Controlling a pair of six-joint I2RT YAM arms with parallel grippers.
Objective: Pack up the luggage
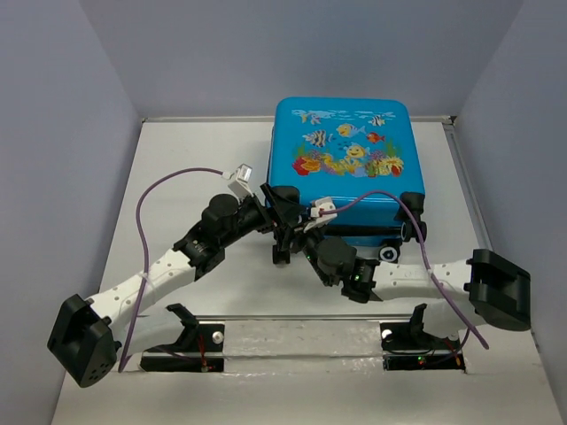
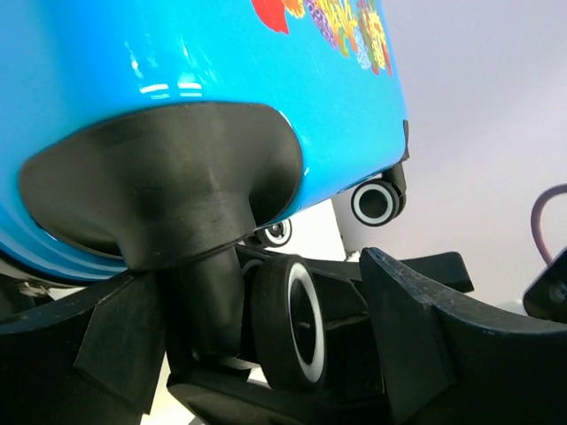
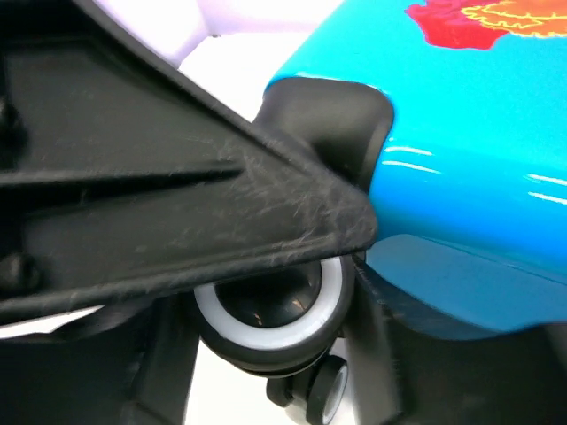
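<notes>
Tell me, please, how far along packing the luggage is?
Done: the luggage lies closed, print up. In hand: the left claw stands open around a wheel; the right claw is at a wheel too. Left: whether it is zipped cannot be seen.

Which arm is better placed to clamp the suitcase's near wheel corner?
Probably right: the right gripper has its fingers on either side of a wheel of the luggage, closed on it. The left gripper straddles a wheel loosely, jaws wide.
</notes>
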